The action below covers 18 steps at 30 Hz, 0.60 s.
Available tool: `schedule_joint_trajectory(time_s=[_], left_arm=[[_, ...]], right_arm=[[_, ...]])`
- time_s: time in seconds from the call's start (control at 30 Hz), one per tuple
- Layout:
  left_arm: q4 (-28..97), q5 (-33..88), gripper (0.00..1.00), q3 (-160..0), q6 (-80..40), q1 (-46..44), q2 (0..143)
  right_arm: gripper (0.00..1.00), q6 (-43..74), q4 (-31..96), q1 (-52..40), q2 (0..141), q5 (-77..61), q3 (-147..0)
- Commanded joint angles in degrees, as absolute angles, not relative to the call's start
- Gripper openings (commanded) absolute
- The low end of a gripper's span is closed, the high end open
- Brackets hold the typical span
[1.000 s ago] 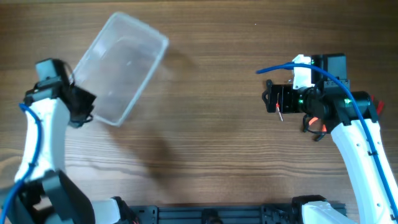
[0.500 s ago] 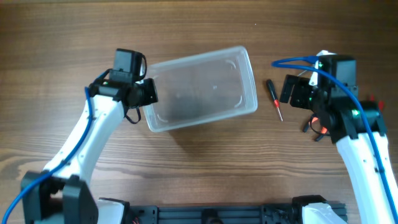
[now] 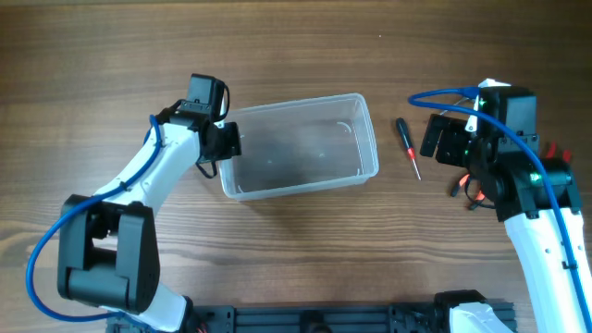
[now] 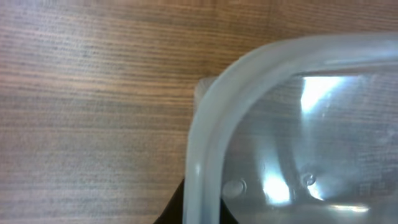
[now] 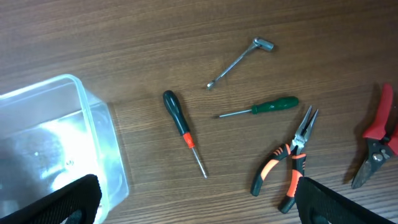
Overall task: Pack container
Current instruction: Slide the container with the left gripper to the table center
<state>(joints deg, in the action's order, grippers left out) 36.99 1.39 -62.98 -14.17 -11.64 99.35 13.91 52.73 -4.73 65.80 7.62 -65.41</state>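
The clear plastic container [image 3: 301, 148] lies open side up at the table's middle. My left gripper [image 3: 225, 141] is shut on the rim at its left end. In the left wrist view the thick rim [image 4: 208, 118] runs between the dark fingers [image 4: 202, 210]. My right gripper [image 3: 435, 139] is open and empty, hovering right of the container. Its fingers [image 5: 199, 205] are spread wide in the right wrist view, where the container's corner [image 5: 74, 134] shows at the left. A black-and-red screwdriver [image 3: 407, 146] lies between the container and the right gripper; it also shows in the right wrist view [image 5: 182, 130].
In the right wrist view a green screwdriver [image 5: 264, 107], a small metal wrench [image 5: 239, 61], orange-and-black pliers [image 5: 289, 158] and red-handled cutters [image 5: 378, 140] lie on the wood right of the screwdriver. The right arm hides most of them from overhead.
My left arm carried the container from the far left to the table's middle and turned it lengthwise. My right gripper drew back to the right, leaving the screwdriver lying in the open.
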Motion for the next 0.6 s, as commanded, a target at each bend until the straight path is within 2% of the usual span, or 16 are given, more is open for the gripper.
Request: schedule_joint_trajectory(time_s=[0.0,0.2,0.27,0.33,0.4,0.53,0.57], left_arm=[[34.6,1.7,0.04,-63.1,-12.1,-11.8,100.2],[32.7,1.7,0.07,-63.1,-12.1,-11.8,100.2],[32.5,1.7,0.29,-63.1,-12.2,-11.8,100.2],[32.5,1.7,0.44,-63.1,-12.2,-11.8,100.2],[32.5,1.7,0.71,-63.1,-12.2,-11.8,100.1],[32.5,1.7,1.00,-63.1,-12.2,-11.8,98.9],[32.5,1.7,1.00,-63.3,-12.2,-11.8,98.1]], right_arm=[[1.00,15.1,52.9,-4.9,65.3,9.0,-66.8],[1.00,15.2,53.6,-4.9,65.3,9.0,-66.8],[1.00,15.2,53.6,-4.9,65.3,8.8,-66.8],[1.00,15.2,53.6,-4.9,65.3,8.3,-66.8],[1.00,15.2,53.6,-4.9,65.3,7.7,-66.8],[1.00,14.2,53.8,-4.9,65.3,7.2,-66.8],[1.00,12.1,53.9,-4.9,65.3,5.8,-66.8]])
